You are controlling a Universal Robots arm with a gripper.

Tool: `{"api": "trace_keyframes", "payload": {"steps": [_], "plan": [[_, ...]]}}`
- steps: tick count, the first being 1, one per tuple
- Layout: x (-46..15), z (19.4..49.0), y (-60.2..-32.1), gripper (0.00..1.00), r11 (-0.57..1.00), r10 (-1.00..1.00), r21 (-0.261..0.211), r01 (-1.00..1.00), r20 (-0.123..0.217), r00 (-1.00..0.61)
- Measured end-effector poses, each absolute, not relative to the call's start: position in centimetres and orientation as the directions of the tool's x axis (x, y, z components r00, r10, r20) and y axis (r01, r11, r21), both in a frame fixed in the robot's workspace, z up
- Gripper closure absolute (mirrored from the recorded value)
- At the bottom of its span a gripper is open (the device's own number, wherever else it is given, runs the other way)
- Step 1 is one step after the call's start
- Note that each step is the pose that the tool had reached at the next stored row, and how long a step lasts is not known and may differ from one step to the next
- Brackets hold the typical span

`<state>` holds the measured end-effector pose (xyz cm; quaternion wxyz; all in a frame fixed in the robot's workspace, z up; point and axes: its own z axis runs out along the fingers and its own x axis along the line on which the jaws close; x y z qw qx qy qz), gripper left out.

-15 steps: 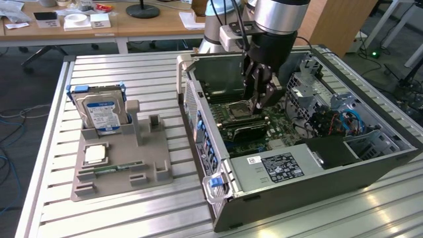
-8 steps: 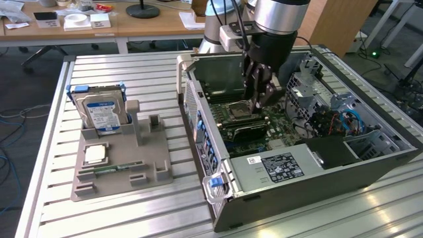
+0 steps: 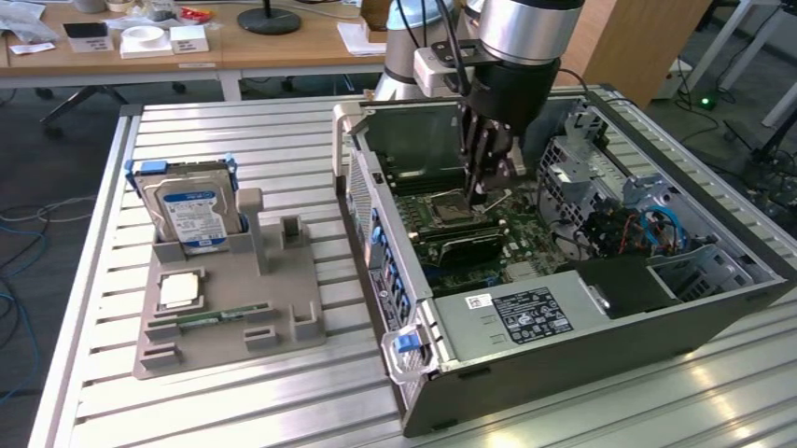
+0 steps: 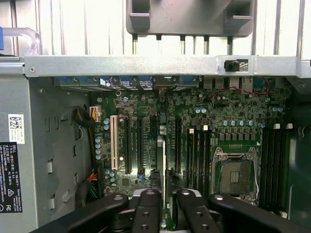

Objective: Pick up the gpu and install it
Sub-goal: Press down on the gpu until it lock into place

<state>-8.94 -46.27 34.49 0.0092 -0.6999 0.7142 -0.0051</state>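
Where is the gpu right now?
The gpu stands on edge below the gripper fingers inside the open computer case, in a motherboard slot beside the CPU socket.

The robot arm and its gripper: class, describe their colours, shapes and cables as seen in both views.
The arm is a thick silver-grey metal cylinder ending in a black wrist section, with black cables running down beside a pale grey box. The gripper is dark and slim. In the wrist view its fingers are black blocks with round screw holes.
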Motion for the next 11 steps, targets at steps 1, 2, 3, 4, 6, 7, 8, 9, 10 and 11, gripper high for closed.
{"api": "trace_keyframes", "payload": {"steps": [1, 2, 3, 4, 6, 7, 8, 9, 10, 11], "plan": [[-8.94, 34.49, -46.27, 0.8, 0.02, -1.0, -0.02, -1.0, -0.006, -0.02], [-8.94, 34.49, -46.27, 0.87, 0.02, -1.0, -0.02, -1.0, -0.006, -0.02], [-8.94, 34.49, -46.27, 0.87, 0.02, -1.0, -0.02, -1.0, -0.006, -0.02], [-8.94, 34.49, -46.27, 0.89, 0.02, -1.0, -0.02, -1.0, -0.006, -0.02], [-8.94, 34.49, -46.27, 0.89, 0.02, -1.0, -0.02, -1.0, -0.006, -0.02], [-8.94, 34.49, -46.27, 0.89, 0.02, -1.0, -0.02, -1.0, -0.006, -0.02], [-8.94, 34.49, -46.27, 0.89, 0.02, -1.0, -0.02, -1.0, -0.006, -0.02], [-8.94, 34.49, -46.27, 0.89, 0.02, -1.0, -0.02, -1.0, -0.006, -0.02], [-8.94, 34.49, -46.27, 0.89, 0.02, -1.0, -0.02, -1.0, -0.006, -0.02], [-8.94, 34.49, -46.27, 0.89, 0.02, -1.0, -0.02, -1.0, -0.006, -0.02]]}}
